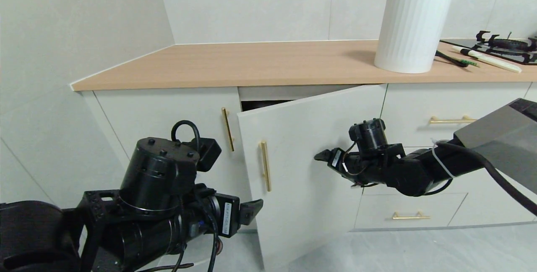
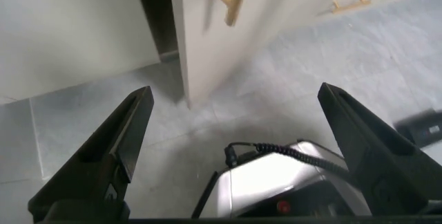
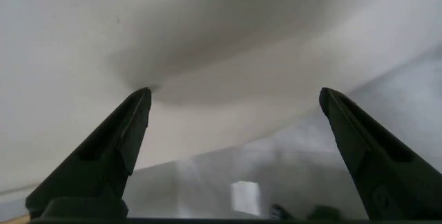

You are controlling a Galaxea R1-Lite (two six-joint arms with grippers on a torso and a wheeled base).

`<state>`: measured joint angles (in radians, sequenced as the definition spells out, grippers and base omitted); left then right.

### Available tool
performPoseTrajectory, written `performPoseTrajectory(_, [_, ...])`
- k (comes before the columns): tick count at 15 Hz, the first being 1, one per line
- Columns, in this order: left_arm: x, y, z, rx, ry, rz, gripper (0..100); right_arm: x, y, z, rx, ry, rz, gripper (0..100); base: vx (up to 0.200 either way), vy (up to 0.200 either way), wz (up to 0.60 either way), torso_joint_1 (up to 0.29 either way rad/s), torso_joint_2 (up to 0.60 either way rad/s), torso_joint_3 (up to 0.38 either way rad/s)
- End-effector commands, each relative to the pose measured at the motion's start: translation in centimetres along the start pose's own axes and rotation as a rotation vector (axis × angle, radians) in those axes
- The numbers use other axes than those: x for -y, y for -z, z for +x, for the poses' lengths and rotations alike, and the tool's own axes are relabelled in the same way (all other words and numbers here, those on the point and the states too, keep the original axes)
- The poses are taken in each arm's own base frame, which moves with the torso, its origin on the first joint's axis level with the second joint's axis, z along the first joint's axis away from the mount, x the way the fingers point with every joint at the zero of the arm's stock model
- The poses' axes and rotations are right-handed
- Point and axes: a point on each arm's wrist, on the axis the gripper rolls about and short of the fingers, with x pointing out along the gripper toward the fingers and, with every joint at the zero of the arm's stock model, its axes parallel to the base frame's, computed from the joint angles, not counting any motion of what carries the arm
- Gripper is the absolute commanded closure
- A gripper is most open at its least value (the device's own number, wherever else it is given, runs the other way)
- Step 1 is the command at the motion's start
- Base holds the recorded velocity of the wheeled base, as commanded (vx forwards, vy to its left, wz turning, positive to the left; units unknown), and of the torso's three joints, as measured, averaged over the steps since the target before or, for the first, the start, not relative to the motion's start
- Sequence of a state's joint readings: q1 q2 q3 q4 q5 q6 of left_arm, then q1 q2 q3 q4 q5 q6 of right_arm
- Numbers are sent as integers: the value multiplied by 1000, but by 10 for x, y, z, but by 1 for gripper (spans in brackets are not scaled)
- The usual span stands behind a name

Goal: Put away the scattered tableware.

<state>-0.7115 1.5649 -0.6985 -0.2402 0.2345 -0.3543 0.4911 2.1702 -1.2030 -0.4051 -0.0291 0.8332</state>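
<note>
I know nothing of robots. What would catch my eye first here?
A cabinet door under the wooden countertop stands partly open, with the right gripper open in front of its face and the left gripper open lower, near its handle edge. On the countertop stands a tall white ribbed container, with a few utensils lying beside it.
</note>
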Motion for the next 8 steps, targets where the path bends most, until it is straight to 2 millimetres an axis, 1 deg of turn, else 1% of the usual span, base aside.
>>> performPoseTrajectory(1, [0, 0, 0, 2, 1, 0, 0, -5, -5, 12, 49, 3, 47, 0, 0, 0, 0, 0, 0, 0])
performPoseTrajectory(3, [0, 0, 0, 2, 1, 0, 0, -5, -9, 33, 143, 57, 90, 0, 0, 0, 0, 0, 0, 0])
performPoseTrajectory(5, [0, 0, 0, 2, -1, 0, 0, -3, -9, 43, 188, 92, 95, 0, 0, 0, 0, 0, 0, 0])
performPoseTrajectory(8, [0, 0, 0, 5, -11, 0, 0, -2, -15, 47, 218, 97, 122, 0, 0, 0, 0, 0, 0, 0])
